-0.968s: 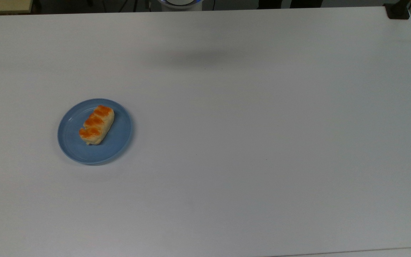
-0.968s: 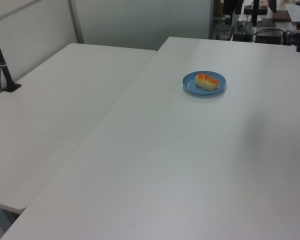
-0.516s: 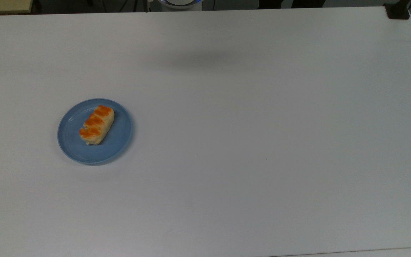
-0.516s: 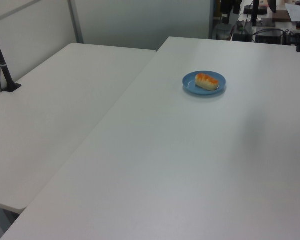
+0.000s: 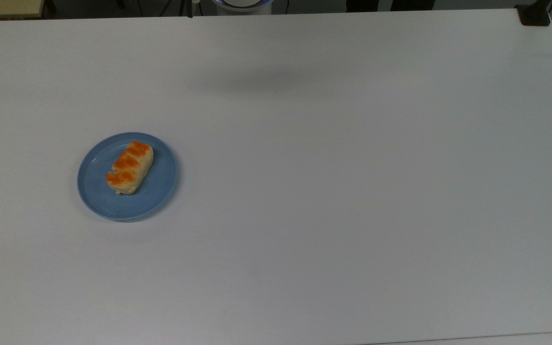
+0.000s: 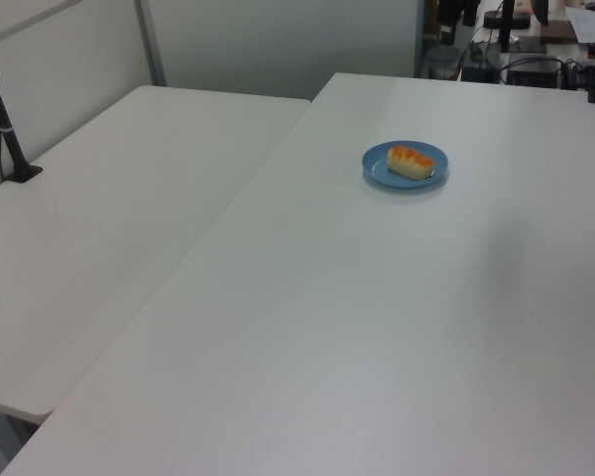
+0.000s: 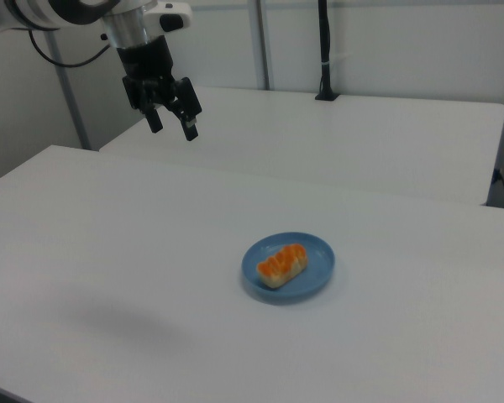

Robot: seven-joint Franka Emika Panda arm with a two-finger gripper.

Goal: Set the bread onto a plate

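Going left to right in the right view, your gripper (image 7: pixel 173 122) hangs high with fingers spread apart, holding nothing, while the bread (image 7: pixel 283 264) sits on the plate (image 7: pixel 312 281), looks light and squishy, so you'd pinch its long sides gently if regrabbing.

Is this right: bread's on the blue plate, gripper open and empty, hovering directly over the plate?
Not quite. The bread does lie on the blue plate, and the gripper is open and empty, but it isn't over the plate. The right view shows it raised high, well off toward the right view's upper left, apart from plate and bread.
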